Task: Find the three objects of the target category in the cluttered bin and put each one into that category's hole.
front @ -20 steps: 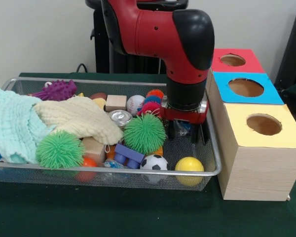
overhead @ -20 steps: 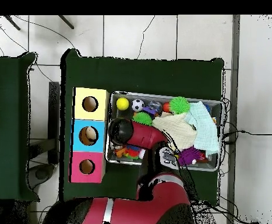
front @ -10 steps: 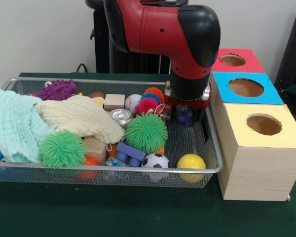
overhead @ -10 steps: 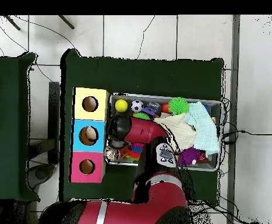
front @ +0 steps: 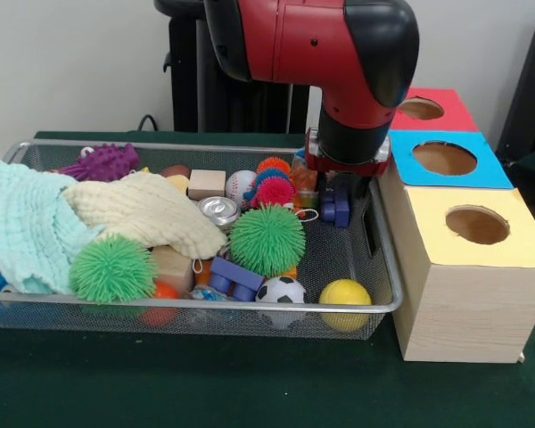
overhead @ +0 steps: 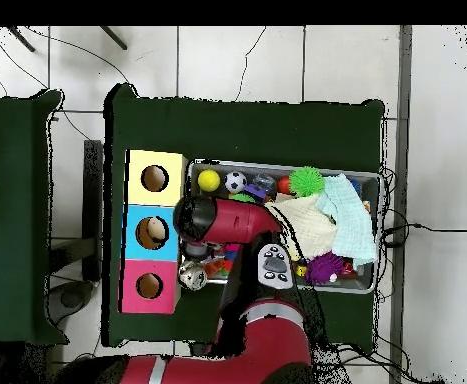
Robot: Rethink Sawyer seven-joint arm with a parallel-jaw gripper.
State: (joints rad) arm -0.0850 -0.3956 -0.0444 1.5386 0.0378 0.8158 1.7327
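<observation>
Green spiky balls (front: 267, 239) two, box holes (front: 477, 225) three; pincer (front: 336, 203) wide open

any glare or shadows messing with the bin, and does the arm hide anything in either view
Front view: even light, a small glint on the silver can, the gripper reaching into the mesh bin. Overhead view: the red arm covers the bin's end beside the box.

The red and black arm (front: 321, 45) reaches down, wrist tilted. Its gripper (front: 336, 203) hangs below the wrist, fingers wide open.
</observation>
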